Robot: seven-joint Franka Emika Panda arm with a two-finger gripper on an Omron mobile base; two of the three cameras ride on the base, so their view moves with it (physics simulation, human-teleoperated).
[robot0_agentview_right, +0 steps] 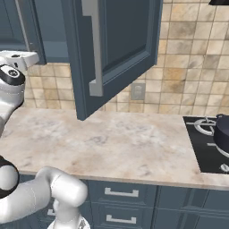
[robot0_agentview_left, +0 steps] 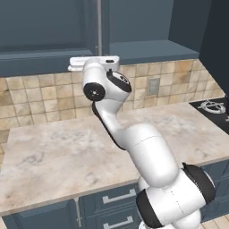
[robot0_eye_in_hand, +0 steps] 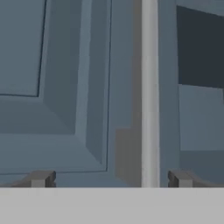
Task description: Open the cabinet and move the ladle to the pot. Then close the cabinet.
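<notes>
Hand view shows my tool [robot0_eye_in_hand: 109, 178] released, jaws astride the left cabinet [robot0_eye_in_hand: 65, 87] door's handle [robot0_eye_in_hand: 149, 87]; closing off-centre risks slipping, and the swung right door [robot0_agentview_right: 114, 49] may block my arm.

The large dark blue-grey wall cabinet [robot0_agentview_right: 112, 49] is hung above the back edge of the beige marbled stone counter [robot0_agentview_right: 116, 147], with one door swung out over it. A black cooktop [robot0_agentview_right: 203, 145] is set at the counter's right end, and the round dark glossy pot [robot0_agentview_right: 222, 132] is seated on it.
</notes>
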